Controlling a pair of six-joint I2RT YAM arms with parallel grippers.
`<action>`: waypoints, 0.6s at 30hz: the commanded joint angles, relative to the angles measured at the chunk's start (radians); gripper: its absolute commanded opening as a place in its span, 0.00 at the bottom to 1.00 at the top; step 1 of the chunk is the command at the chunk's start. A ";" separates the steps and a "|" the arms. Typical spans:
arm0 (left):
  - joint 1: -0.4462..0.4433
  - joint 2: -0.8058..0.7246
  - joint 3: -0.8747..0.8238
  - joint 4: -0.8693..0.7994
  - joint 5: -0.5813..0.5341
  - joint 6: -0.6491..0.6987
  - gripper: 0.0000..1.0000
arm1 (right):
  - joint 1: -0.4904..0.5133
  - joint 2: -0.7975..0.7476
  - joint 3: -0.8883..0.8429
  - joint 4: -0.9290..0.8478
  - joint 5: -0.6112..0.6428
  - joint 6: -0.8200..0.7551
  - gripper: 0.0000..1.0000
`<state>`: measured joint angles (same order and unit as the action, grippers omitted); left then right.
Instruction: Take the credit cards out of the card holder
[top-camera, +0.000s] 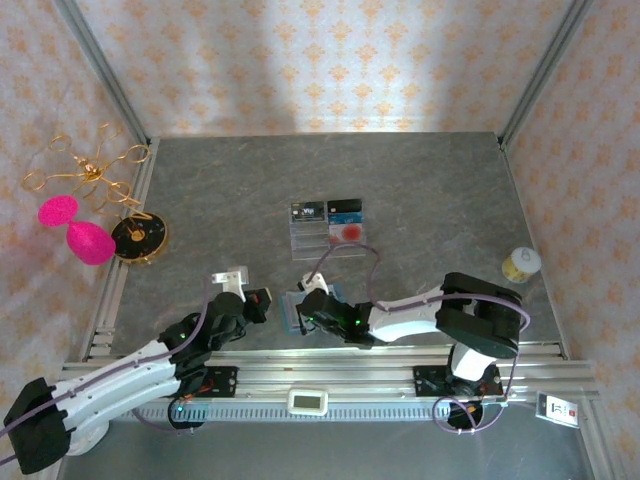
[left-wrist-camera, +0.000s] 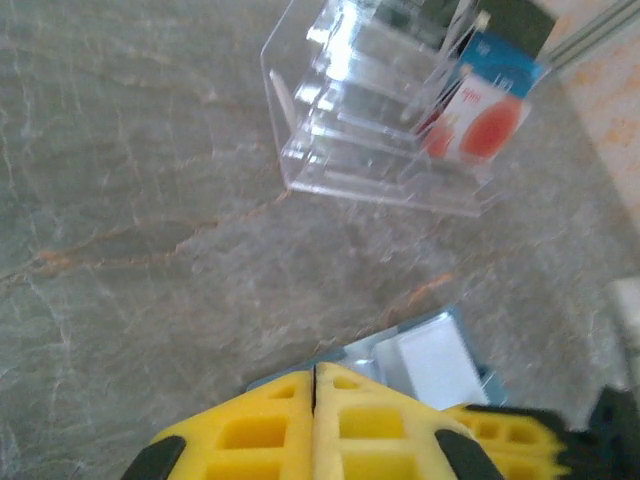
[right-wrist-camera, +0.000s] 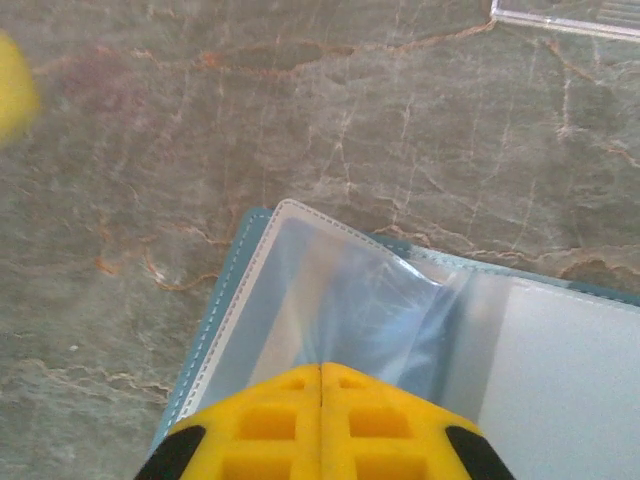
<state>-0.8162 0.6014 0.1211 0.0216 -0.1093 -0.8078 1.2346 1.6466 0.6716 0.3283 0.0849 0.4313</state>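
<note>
Low in the top view, the left gripper (left-wrist-camera: 315, 376) is closed tight beside the open card holder (top-camera: 291, 313). The right gripper (right-wrist-camera: 320, 372) is pinched shut on the holder's clear pocket. Above them, the clear tray (top-camera: 309, 245) holds a black card (top-camera: 307, 211), a blue card (top-camera: 344, 209) and a pale red-printed card (top-camera: 347, 232).

Left arm (top-camera: 130, 375) and right arm (top-camera: 410, 316) wear white shells, black joints and lilac cables; left gripper (left-wrist-camera: 315, 374) and right gripper (right-wrist-camera: 320, 370) are yellow, square-pocketed.

Walls (top-camera: 330, 60): showing pale paper with orange motifs.
Table (top-camera: 430, 190): lying grey, marbled, rust-veined.
Posts (top-camera: 108, 75): rising at back corners.
Light: brightening the back wall.
</note>
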 joint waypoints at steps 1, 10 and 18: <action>0.003 0.057 -0.018 0.119 0.046 -0.017 0.00 | -0.006 -0.042 -0.017 0.070 -0.018 0.050 0.00; 0.002 0.293 -0.014 0.339 0.170 -0.011 0.00 | -0.009 -0.063 -0.035 0.073 -0.006 0.071 0.00; -0.024 0.564 0.111 0.488 0.267 0.030 0.00 | -0.011 -0.237 -0.128 0.004 0.118 0.136 0.26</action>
<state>-0.8246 1.1030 0.1585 0.3977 0.1017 -0.8089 1.2289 1.4948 0.5854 0.3641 0.1143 0.5243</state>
